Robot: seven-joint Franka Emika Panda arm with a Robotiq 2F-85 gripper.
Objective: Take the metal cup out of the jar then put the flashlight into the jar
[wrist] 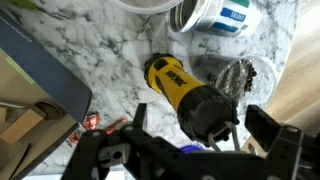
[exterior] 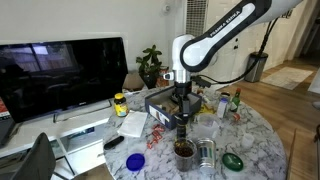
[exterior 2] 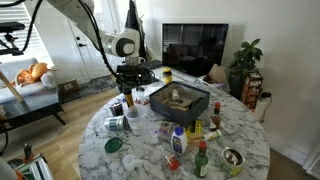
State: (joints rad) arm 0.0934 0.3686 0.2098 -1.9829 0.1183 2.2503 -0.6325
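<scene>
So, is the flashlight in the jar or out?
Out. In the wrist view the flashlight stands on the table beside the jar, within the open gripper.

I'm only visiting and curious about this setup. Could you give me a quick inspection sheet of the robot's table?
Surface: round marble table, crowded.
Job's things: flashlight, yellow body and black head, stands on the marble; clear jar sits beside its head; metal cup is near the jar.
Clutter: dark tray, brown cup, labelled can, bottles, lids.
Grippers: gripper open, fingers either side of the flashlight.
Cables: dark cable loops off the arm.
Surroundings: television, potted plant, wooden floor.
</scene>
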